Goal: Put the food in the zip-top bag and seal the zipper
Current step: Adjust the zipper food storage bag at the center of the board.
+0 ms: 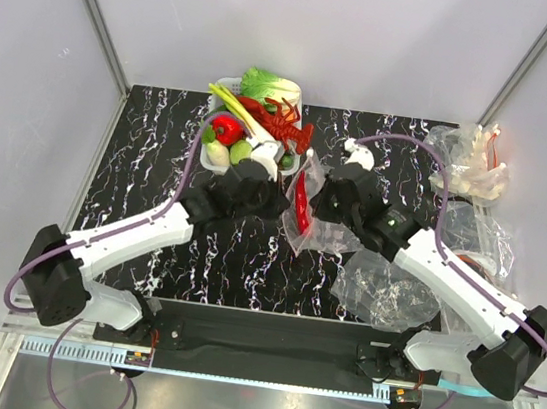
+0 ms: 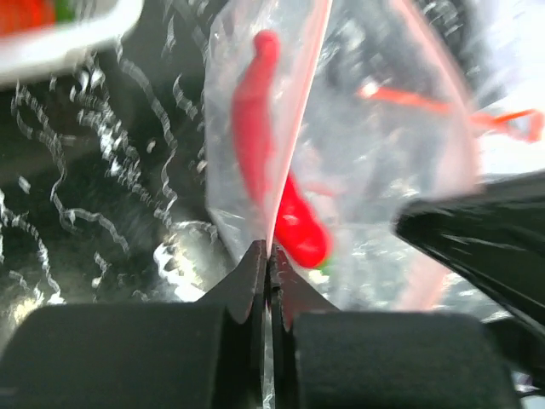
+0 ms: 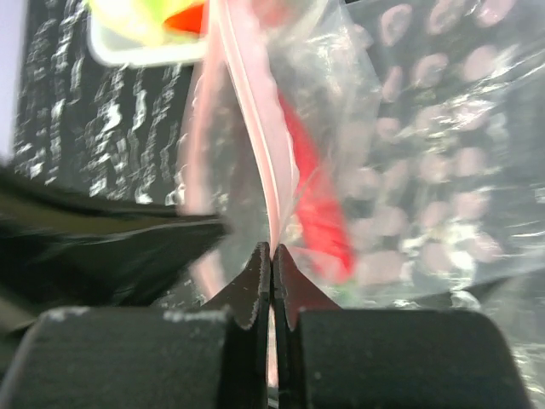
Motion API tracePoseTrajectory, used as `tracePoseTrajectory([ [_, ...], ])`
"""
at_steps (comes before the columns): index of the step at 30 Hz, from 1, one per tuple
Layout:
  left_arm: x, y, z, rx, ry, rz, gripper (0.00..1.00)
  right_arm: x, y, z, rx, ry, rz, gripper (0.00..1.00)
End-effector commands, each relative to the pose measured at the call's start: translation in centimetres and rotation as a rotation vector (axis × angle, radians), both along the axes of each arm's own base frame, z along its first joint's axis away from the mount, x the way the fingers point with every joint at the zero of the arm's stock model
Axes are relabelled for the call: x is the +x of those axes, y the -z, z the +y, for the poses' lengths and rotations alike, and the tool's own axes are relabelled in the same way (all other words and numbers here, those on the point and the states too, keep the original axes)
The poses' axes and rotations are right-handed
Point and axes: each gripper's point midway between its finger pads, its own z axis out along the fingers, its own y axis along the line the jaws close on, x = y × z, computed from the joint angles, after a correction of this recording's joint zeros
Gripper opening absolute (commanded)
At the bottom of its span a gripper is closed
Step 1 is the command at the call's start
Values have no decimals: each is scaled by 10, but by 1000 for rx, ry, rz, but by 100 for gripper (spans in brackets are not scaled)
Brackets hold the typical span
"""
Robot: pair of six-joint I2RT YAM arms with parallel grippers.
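The dotted zip-top bag (image 1: pixel 322 233) hangs between my two grippers at the table's middle. A red chili (image 1: pixel 301 200) lies inside it and shows in the left wrist view (image 2: pixel 300 226) and the right wrist view (image 3: pixel 322 209). My left gripper (image 1: pixel 285 194) (image 2: pixel 268 252) is shut on the bag's mouth edge. My right gripper (image 1: pixel 319 201) (image 3: pixel 272 252) is shut on the pink zipper strip (image 3: pixel 255 128). The red pepper (image 1: pixel 227 128), lobster (image 1: pixel 286 124), cabbage (image 1: pixel 266 85), leek (image 1: pixel 229 98) and a green piece (image 1: pixel 241 150) lie in a white tray (image 1: pixel 216 84) behind.
Plain clear bags lie at the right: one near the front (image 1: pixel 388 292), one at mid right (image 1: pixel 474 231), and a crumpled one at the back right (image 1: pixel 471 160). Grey walls close the table's back and sides.
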Motion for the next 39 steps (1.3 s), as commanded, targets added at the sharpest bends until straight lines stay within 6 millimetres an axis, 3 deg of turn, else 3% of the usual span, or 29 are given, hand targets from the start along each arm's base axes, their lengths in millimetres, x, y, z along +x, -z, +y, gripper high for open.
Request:
tracePoseTrajectory([
  [1, 17, -85, -7, -99, 27, -124, 0, 17, -29, -38, -155, 82, -58, 0],
  [4, 18, -108, 6, -74, 19, -130, 0, 26, -27, -69, -292, 160, -49, 0],
  [5, 15, -125, 9, -89, 22, -146, 0, 27, -24, -71, -307, 157, -43, 0],
  [8, 8, -142, 9, -121, 52, -157, 0, 30, -13, -69, -302, 127, -12, 0],
  [11, 11, -131, 4, -117, 55, -134, 0, 32, -25, -68, -305, 119, -24, 0],
  [15, 18, -82, -8, -113, 97, -19, 0, 29, -81, -72, -254, 123, -107, 0],
  [17, 21, -66, -17, -133, 120, 26, 0, 23, -99, -67, -201, 89, -125, 0],
  [19, 22, -65, -21, -150, 139, 45, 0, 18, -109, -55, -141, 35, -132, 0],
  [21, 23, -72, -20, -156, 141, 36, 0, 18, -98, -47, -122, 11, -119, 0],
  [24, 26, -95, -9, -149, 105, -26, 0, 22, -58, -45, -186, 7, -42, 0],
  [27, 28, -95, 2, -125, 71, -61, 2, 25, -28, -47, -240, 26, 8, 0],
  [33, 19, -37, -6, -92, 119, 50, 1, 26, -33, -56, -226, 72, -32, 0],
  [35, 18, -44, -5, -114, 117, 26, 3, 27, -34, -61, -243, 83, -38, 0],
  [36, 16, -42, -3, -115, 115, 22, 6, 26, -34, -62, -252, 83, -36, 0],
  [37, 17, -49, 0, -122, 102, -3, 27, 27, -33, -63, -258, 86, -35, 0],
  [39, 19, -49, 6, -106, 80, -27, 41, 27, -35, -63, -254, 85, -42, 0],
])
